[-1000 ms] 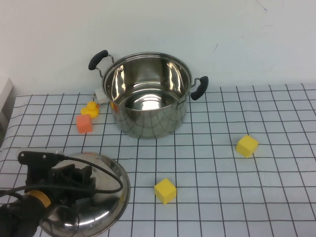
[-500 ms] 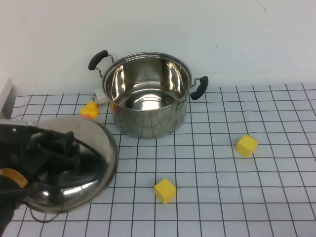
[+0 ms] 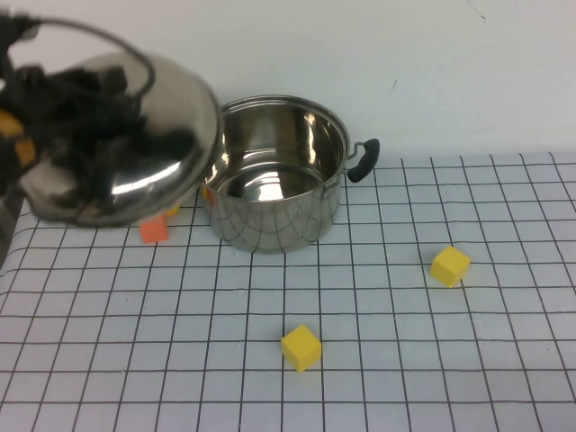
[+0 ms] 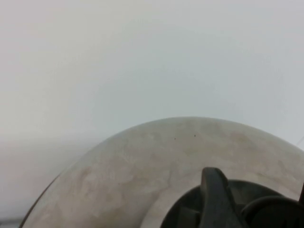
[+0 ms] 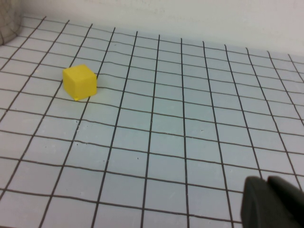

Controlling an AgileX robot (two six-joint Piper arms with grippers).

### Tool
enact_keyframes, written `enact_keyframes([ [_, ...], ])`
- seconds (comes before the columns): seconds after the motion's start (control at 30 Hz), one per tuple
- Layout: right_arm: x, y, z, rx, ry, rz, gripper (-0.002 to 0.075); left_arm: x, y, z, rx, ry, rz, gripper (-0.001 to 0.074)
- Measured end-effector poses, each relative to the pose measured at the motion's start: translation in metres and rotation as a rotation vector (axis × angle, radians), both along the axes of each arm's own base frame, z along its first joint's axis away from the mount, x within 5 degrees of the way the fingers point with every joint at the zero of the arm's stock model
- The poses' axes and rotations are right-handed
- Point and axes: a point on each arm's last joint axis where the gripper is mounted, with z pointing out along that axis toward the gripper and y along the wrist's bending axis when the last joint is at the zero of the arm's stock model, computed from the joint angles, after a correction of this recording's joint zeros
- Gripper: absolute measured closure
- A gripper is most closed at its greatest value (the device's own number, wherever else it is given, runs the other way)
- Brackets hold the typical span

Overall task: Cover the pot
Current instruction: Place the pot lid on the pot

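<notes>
The steel pot (image 3: 270, 184) stands open at the back middle of the gridded table, its right black handle (image 3: 363, 159) showing and its left handle hidden. My left gripper (image 3: 85, 112) is shut on the black knob of the domed steel lid (image 3: 157, 166) and holds it in the air, tilted, to the left of the pot, overlapping the pot's left rim in the high view. In the left wrist view the lid (image 4: 142, 166) fills the lower part, with a dark finger (image 4: 214, 194) on the knob. My right gripper (image 5: 273, 202) is shut and empty, low over the table.
Two yellow blocks lie on the cloth, one in front of the pot (image 3: 301, 347) and one to the right (image 3: 450, 265); one of them shows in the right wrist view (image 5: 80, 81). An orange block (image 3: 154, 230) peeks out below the lid. A white wall stands behind.
My left gripper has lifted the lid off the table at the front left and carried it up and back, toward the pot's left side.
</notes>
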Motion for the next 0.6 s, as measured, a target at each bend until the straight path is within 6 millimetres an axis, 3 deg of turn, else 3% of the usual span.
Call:
enact_keyframes([
  [0.1, 0.0, 0.0, 0.0, 0.0, 0.0, 0.0, 0.0717, 0.031, -0.007, 0.011, -0.024, -0.003, -0.034, 0.0423],
  [0.23, 0.0, 0.0, 0.0, 0.0, 0.0, 0.0, 0.0717, 0.07, -0.026, 0.005, 0.009, 0.028, -0.104, 0.0423],
  [0.47, 0.0, 0.0, 0.0, 0.0, 0.0, 0.0, 0.0717, 0.116, -0.081, -0.004, 0.11, 0.012, -0.214, 0.0423],
  [0.6, 0.0, 0.0, 0.0, 0.0, 0.0, 0.0, 0.0717, 0.138, -0.105, -0.022, 0.091, 0.032, -0.25, 0.0423],
])
